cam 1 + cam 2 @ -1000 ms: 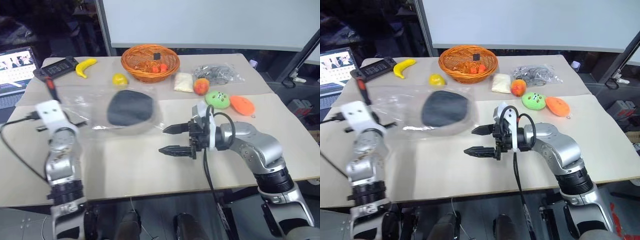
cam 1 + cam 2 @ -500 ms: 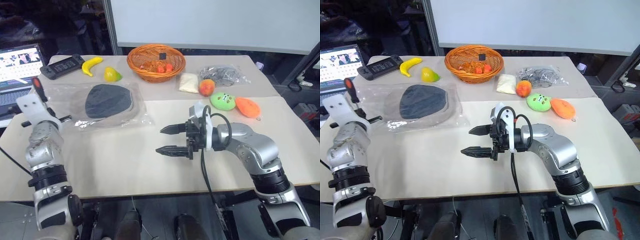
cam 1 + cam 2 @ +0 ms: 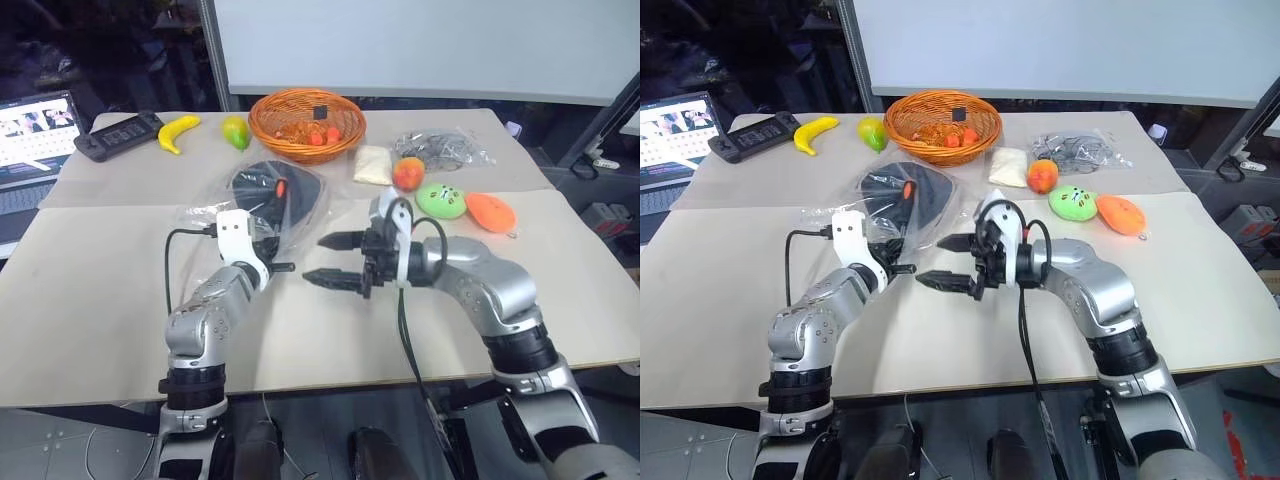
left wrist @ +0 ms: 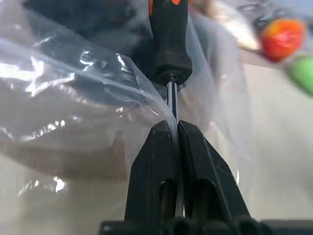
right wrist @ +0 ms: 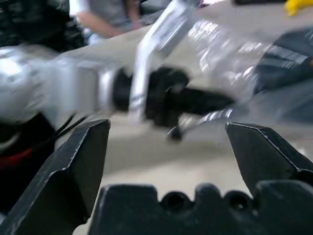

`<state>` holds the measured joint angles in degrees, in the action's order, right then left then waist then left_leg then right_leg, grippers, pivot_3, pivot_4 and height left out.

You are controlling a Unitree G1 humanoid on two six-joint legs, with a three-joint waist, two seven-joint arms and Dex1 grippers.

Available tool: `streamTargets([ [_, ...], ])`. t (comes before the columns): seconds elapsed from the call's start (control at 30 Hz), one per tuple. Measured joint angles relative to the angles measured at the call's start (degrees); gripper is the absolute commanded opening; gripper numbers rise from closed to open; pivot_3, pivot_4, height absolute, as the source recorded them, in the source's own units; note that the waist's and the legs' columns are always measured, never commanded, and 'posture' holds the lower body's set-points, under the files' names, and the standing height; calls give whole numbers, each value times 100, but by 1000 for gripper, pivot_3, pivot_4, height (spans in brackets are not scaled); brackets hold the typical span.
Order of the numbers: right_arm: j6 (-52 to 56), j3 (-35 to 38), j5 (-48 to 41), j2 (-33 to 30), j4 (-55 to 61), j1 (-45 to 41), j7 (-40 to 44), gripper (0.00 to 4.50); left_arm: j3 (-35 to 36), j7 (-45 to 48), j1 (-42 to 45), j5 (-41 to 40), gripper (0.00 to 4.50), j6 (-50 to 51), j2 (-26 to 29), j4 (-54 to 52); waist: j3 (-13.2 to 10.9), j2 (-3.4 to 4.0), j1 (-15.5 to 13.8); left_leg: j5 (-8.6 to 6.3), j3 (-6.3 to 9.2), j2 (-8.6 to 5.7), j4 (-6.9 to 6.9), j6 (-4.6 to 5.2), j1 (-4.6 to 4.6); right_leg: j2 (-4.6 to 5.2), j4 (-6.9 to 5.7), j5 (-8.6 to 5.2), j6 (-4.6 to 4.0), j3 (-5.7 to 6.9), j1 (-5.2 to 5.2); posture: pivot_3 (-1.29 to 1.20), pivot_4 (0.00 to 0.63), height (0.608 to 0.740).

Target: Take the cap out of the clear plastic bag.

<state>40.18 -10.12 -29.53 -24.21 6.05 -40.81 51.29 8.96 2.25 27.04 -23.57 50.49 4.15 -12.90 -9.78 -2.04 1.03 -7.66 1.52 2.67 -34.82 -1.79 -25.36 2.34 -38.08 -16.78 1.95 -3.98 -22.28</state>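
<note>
Presently the left gripper is pinching the screwdriver with closed fingers; the cap is sitting inside the clear plastic bag, upper-left of the wide-open right gripper, the nearer free one.

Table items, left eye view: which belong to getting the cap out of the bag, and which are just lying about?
Job:
cap
clear plastic bag
left gripper, shut on the screwdriver
right gripper, open

Lying about:
wicker basket
banana
black controller
laptop
green toy

clear plastic bag: glossy crinkly film | cap: matt dark cloth | basket: woven wicker
</note>
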Motion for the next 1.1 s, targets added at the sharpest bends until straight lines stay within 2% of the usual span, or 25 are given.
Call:
streamTargets([
  [0.17, -92, -4, 137, 18, -113, 4, -5, 4500, 329, 82, -46, -432, 49, 260, 89, -581, 0, 0, -15, 0, 0, -1, -2, 0, -3, 2, 1, 0, 0, 0, 0, 0, 150, 740],
  [0.3, -103, -3, 180, 24, -133, 16, 3, 4500, 646, 90, -152, -700, 49, 556, 416, -1016, 0, 0, -1, 0, 0, 0, -2, 0, -1, 1, 0, 0, 0, 0, 0, 0, 150, 740],
  [0.43, -107, -4, 228, 28, -180, 24, 23, 4500, 685, 94, -306, -778, 1299, 717, 584, -1112, 0, 0, -6, 0, 0, 0, -2, 0, -1, 1, 1, 0, 0, 1, 0, 0, 150, 740],
  [0.63, -110, -9, 248, 67, -203, 23, 93, 4500, 527, 129, -436, -805, 3520, 733, 771, -1213, 0, 0, -13, 0, 0, 0, -2, 0, -1, 1, 1, 0, 0, 1, 1, 0, 150, 740],
  [0.8, -110, -9, 276, 66, -207, 23, 115, 4500, 360, 126, -593, -802, 3520, 757, 908, -1318, 0, 0, -12, 0, 0, 0, -1, 0, -1, 1, 1, 0, 0, 1, 0, 0, 150, 740],
  [0.9, -110, -9, 289, 32, -201, 34, 128, 4500, 377, 182, -539, -895, 3520, 1111, 1389, -1740, -1, -1, 5, 0, 0, 2, 0, 0, -2, -1, 0, 0, 0, 0, -3, 0, 150, 740],
  [0.97, -109, -7, 288, -13, -193, 60, 154, 4500, 749, 344, -239, -1357, 3520, 1604, 1862, -2034, -6, -8, 5, 0, 1, 6, 1, 0, -3, -5, -2, 0, 0, 2, -6, 0, 150, 740],
  [1.0, -109, -7, 287, -52, -178, 85, 202, 4500, 1237, 514, 97, -1752, 3520, 1949, 2342, -2160, -11, -15, 21, 0, 2, 10, 0, 0, -3, -10, -1, 0, 0, 2, -7, 0, 150, 740],
  [1.1, -108, -4, 284, -221, -133, 136, 322, 4500, 2134, 812, 476, -2041, 3520, 2319, 3557, -2234, -13, -15, 92, -1, -3, 8, 10, -1, 3, -8, 7, -1, 0, -2, -3, 0, 150, 740],
])
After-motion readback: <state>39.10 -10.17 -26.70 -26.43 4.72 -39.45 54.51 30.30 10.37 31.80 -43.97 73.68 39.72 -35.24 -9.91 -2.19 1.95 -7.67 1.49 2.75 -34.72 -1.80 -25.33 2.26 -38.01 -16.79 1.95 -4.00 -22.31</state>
